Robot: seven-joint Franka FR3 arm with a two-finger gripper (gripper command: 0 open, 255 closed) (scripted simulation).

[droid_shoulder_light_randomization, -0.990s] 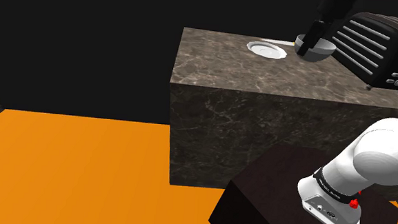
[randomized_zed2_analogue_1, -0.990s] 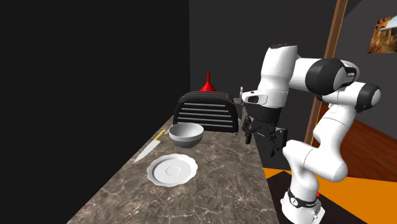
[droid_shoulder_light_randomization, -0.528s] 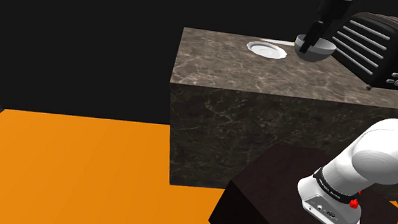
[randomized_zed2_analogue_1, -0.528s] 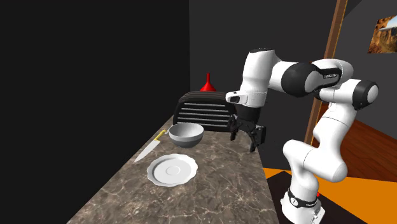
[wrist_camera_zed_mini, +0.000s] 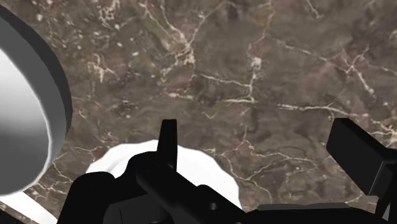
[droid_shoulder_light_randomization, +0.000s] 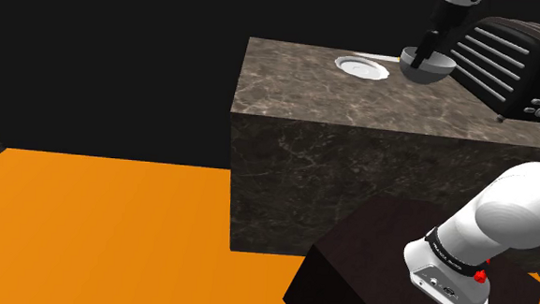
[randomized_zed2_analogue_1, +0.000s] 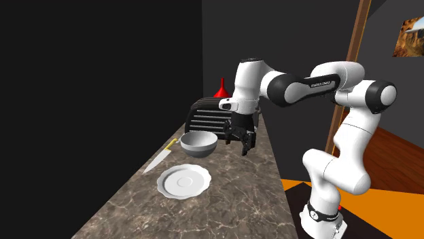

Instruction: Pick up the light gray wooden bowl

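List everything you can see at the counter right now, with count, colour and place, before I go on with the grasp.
bowl: one, grey, on the counter in front of the toaster
plate: one, white, on the counter, nearer the second exterior view's camera than the bowl
knife: one, silver blade and yellow handle, at the second exterior view's left of the bowl
toaster: one, black, behind the bowl
cone-shaped thing: one, red, behind the toaster
counter: one, brown veined marble
floor: orange
wall picture: one, second exterior view's upper right
stand: one, dark box, beside the counter
arm: one, white with dark joints
tool: one, black, open, over the counter at the second exterior view's right of the bowl
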